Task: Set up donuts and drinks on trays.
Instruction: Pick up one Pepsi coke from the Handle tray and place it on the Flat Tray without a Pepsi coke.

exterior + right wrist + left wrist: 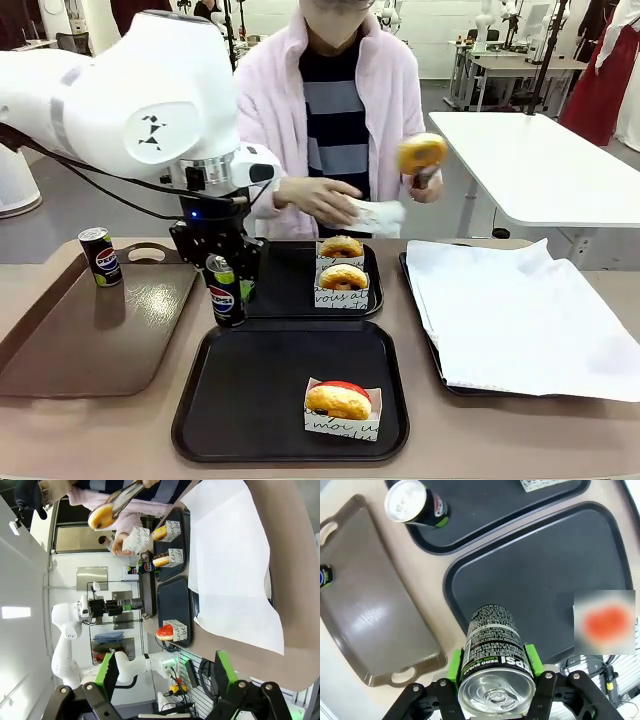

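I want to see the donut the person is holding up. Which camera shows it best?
The front view: the plain golden donut hangs up close in the person's tongs, above the far tray. The right wrist view shows the same donut sideways and about as large, gripped by the tongs.

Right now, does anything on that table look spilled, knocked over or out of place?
Nothing stands out. The left gripper holds a Pepsi can upright at the near black tray, the sleeved donuts sit tidy, and another can stands upright on the brown tray.
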Robot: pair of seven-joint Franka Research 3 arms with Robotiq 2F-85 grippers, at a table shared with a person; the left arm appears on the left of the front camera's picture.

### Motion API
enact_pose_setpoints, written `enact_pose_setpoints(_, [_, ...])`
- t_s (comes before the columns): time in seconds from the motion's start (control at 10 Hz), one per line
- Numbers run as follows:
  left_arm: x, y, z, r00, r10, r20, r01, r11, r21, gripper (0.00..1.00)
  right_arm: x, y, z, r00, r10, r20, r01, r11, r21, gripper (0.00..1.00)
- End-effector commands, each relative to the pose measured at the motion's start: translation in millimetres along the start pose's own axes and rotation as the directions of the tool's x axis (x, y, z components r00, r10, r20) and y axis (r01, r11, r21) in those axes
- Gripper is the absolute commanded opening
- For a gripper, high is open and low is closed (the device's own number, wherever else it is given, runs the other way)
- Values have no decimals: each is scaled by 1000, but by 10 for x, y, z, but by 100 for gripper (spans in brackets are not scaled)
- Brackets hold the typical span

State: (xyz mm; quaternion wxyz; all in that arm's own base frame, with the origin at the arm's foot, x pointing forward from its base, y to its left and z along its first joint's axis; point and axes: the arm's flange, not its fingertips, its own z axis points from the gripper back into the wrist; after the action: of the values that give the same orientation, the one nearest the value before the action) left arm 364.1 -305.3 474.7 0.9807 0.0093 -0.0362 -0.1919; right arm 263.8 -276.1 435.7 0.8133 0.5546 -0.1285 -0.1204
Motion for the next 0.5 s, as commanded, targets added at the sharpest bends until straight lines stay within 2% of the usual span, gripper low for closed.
enact_pose_setpoints(0.0, [101,-132,-23,1000,5,15,-5,1000,0,59,7,7,6,1000,8,5,-8,1000,15,100])
enact_pose_setpoints(0.4, [238,-309,-161,1000,-7,23,7,1000,-9,59,7,7,6,1000,8,5,-8,1000,15,100])
